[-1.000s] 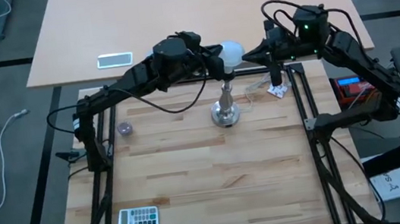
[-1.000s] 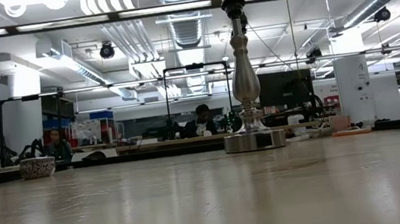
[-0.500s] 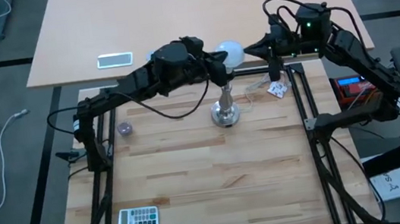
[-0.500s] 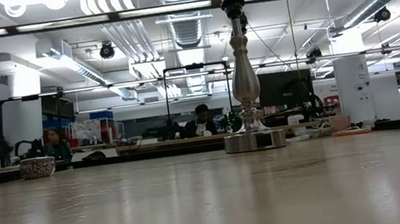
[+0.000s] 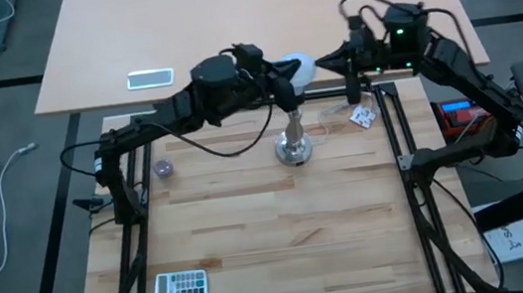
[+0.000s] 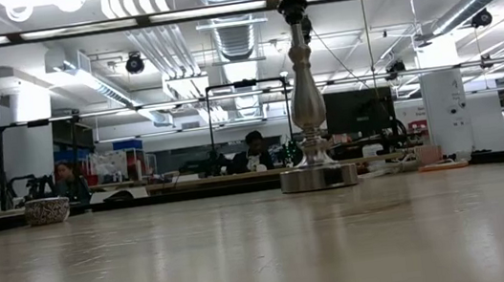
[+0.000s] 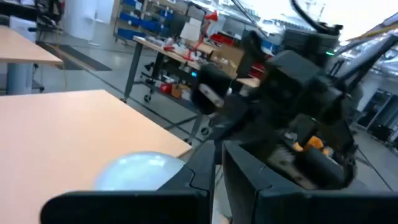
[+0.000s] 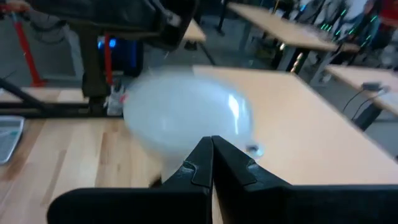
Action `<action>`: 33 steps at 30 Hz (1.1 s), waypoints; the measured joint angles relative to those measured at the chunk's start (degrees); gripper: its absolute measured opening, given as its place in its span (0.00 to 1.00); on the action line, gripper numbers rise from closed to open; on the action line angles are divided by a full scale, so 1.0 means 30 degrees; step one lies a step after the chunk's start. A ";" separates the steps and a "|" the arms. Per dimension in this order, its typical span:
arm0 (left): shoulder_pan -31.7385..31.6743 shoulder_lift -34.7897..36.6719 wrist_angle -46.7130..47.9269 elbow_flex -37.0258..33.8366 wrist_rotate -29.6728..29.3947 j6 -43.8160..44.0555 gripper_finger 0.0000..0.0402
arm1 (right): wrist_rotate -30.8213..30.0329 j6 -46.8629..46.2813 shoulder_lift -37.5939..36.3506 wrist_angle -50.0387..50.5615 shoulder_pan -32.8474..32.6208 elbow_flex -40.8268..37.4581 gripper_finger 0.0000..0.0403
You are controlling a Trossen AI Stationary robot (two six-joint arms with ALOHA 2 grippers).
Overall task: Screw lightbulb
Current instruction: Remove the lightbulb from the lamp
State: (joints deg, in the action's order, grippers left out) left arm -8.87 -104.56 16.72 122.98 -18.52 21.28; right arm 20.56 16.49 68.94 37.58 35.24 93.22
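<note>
lightbulb (image 5: pixel 300 65) was seen atop the metal stand (image 5: pixel 294 144) near the worktop's far edge | left gripper (image 5: pixel 283 81) was pressed together beside it | right gripper (image 5: pixel 323 62) was pressed together, tips at the globe

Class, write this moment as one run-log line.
left gripper: jaws shut, beside lightbulb | right gripper: jaws shut, at lightbulb's other side | lightbulb: atop stand
</note>
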 joint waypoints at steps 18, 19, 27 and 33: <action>-0.0513 -0.0027 0.2545 -0.0084 -0.2107 -0.0404 0.05 | 0.1872 -0.0812 -0.0193 0.0357 -0.0051 0.0357 0.00; -0.0534 -0.0040 0.2628 -0.0156 -0.2113 -0.0350 0.05 | 0.1865 -0.0807 -0.0177 0.0386 -0.0051 0.0272 0.00; -0.0543 -0.0041 0.2445 -0.0503 -0.2175 0.0242 0.05 | 0.1806 -0.0552 -0.0158 0.0286 -0.0044 -0.0412 0.00; -0.0549 -0.0020 0.2554 -0.0503 -0.1786 0.1170 0.05 | 0.1279 -0.0316 0.0059 0.0224 -0.0044 -0.0477 0.00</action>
State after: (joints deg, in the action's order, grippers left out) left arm -10.52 -104.62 24.38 121.47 -23.88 24.80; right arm 24.39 15.54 69.12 38.26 35.11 91.79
